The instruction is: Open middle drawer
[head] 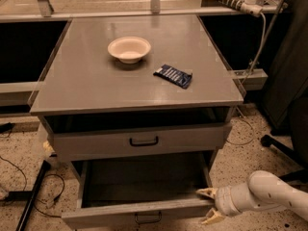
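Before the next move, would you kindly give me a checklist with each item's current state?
1. Middle drawer pulled out, interior visible: ok.
2. Gripper beside the drawer's right front corner, jaws apart: ok.
3. Jaws clear of the drawer front: cannot tell.
4. Drawer at full extension: cannot tell.
5. Bowl and blue packet resting on the cabinet top, away from its edges: ok.
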`<act>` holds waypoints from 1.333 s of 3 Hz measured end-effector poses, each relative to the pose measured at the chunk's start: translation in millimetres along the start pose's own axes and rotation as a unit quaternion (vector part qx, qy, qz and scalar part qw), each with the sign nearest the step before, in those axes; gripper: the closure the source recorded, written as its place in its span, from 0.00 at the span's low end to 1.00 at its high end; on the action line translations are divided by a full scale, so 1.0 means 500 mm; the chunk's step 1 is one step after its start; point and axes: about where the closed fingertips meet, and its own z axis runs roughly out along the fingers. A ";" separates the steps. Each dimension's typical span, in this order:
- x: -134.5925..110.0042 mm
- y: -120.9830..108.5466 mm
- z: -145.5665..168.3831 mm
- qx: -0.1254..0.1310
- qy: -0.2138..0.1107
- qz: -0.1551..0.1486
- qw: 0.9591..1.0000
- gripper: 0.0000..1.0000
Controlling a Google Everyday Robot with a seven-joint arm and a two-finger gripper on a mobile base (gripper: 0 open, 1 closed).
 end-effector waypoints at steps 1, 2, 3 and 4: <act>-0.001 0.001 -0.002 0.000 0.000 0.000 1.000 0.62; 0.021 0.048 -0.009 -0.008 -0.002 0.003 1.000 0.85; 0.016 0.049 -0.014 -0.008 -0.002 0.003 1.000 1.00; 0.016 0.049 -0.014 -0.008 -0.002 0.003 1.000 0.82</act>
